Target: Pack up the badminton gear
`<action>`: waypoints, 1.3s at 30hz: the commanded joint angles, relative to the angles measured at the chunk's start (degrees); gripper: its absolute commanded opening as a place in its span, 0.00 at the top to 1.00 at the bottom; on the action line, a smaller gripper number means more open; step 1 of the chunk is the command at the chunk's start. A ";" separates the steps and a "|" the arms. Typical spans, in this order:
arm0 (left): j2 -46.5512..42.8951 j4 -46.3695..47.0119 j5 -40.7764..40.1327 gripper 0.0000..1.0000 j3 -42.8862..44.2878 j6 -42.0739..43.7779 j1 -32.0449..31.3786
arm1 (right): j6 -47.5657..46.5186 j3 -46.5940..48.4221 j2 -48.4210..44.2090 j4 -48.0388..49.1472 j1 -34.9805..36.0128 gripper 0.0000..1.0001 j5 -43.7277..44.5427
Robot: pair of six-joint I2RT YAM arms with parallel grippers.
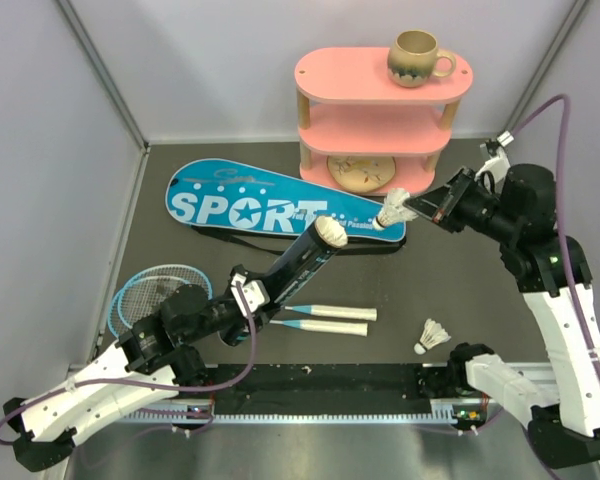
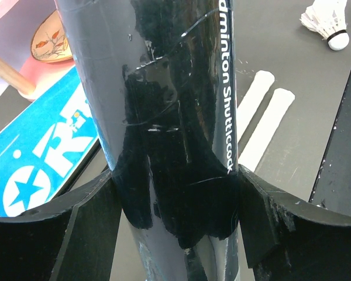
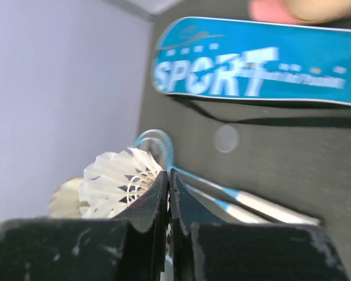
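Observation:
My left gripper is shut on the long black tube and holds it tilted, with its open end up and to the right. A white shuttlecock sits in that mouth. In the left wrist view the tube fills the space between the fingers. My right gripper is shut on the feathers of a second shuttlecock, just right of the tube mouth; it also shows in the right wrist view. A third shuttlecock lies on the table. Two light-blue rackets lie left, their white handles side by side. The blue "SPORT" cover lies behind.
The pink three-tier shelf stands at the back right of centre, with a beige mug on top and a patterned plate on its lowest tier. Grey walls close in the left, back and right sides.

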 commanded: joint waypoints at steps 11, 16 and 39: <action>0.22 5.84 2.11 0.96 1.33 0.03 0.09 | 3.97 6.62 5.37 17.10 10.77 1.00 -16.99; -0.04 5.84 2.11 0.96 1.42 -0.06 0.09 | 3.44 5.48 6.95 18.15 15.96 1.00 -13.39; 0.40 5.23 0.71 0.97 1.68 0.20 0.09 | -2.19 12.87 8.27 13.13 23.07 1.00 -4.60</action>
